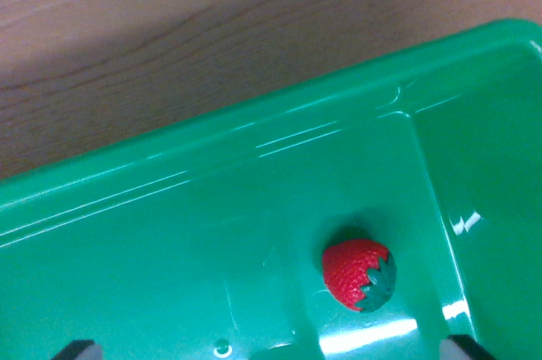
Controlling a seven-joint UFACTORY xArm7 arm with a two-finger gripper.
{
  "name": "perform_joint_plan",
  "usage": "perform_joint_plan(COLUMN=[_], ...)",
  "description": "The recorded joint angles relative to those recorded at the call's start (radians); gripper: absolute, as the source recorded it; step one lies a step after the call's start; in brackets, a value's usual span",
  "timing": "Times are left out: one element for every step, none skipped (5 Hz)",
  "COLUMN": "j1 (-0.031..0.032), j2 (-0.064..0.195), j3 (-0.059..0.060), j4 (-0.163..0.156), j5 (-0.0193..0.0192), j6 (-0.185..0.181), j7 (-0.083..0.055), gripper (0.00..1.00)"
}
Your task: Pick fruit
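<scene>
A red strawberry with a dark green leafy cap lies on the floor of a green plastic tray, right of the middle of the wrist view, near the tray's right side wall. Only the two dark fingertips of my gripper show, one at the bottom left and one at the bottom right. They stand far apart with nothing between them. The strawberry lies a little above the line between the tips, closer to the right one.
The tray's rim runs diagonally from lower left to upper right. Beyond it is a brown wooden tabletop. The tray's side wall rises from its floor at the wrist view's right.
</scene>
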Motion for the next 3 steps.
perform_joint_plan(j1=[0.0000, 0.0000, 0.0000], j2=[0.000, 0.023, 0.023], j3=[0.000, -0.009, -0.009], j4=[0.000, -0.029, -0.029], j5=[0.0000, -0.0085, -0.0085], j6=[0.000, -0.041, -0.041], j7=[0.000, 0.025, 0.025], gripper=[0.00, 0.00, 0.00])
